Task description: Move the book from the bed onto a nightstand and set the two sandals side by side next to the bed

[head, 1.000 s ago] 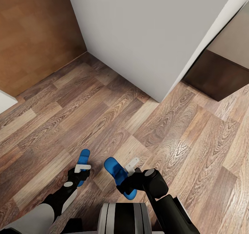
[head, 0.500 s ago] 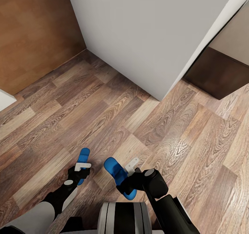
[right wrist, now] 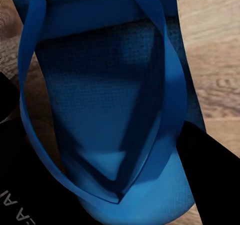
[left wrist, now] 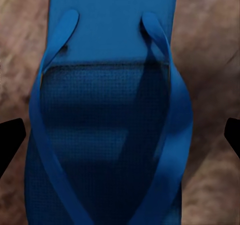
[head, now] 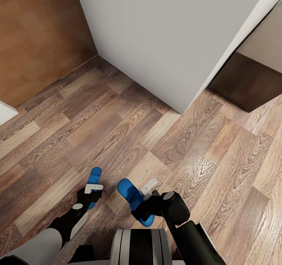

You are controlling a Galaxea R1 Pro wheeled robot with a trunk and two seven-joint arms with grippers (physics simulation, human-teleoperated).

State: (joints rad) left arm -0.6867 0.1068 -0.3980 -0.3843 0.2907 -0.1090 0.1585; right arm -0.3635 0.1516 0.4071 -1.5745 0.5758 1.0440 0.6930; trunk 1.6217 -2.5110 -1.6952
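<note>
I hold one sandal in my right gripper, low over the wooden floor; the other is on the floor under my left gripper. My left gripper (head: 93, 189) is open around one blue sandal (head: 95, 175), whose sole and straps (left wrist: 110, 110) lie between the dark fingertips (left wrist: 10, 140). My right gripper (head: 145, 196) is shut on the other blue sandal (head: 127, 188). Up close, that sandal (right wrist: 105, 110) sits against the black fingers (right wrist: 210, 160). The book and the nightstand are out of view. I cannot tell whether the dark brown furniture at the right is the bed.
A light grey wall corner (head: 172, 41) juts toward me in the middle. A brown wall (head: 35, 33) stands at the left. Past the corner at the right is low dark brown furniture (head: 243, 84) with a pale top. Wood-plank floor (head: 117, 131) lies open ahead.
The whole view has shifted slightly, so the camera moved a little. The right sandal stays in its gripper in the same pose.
</note>
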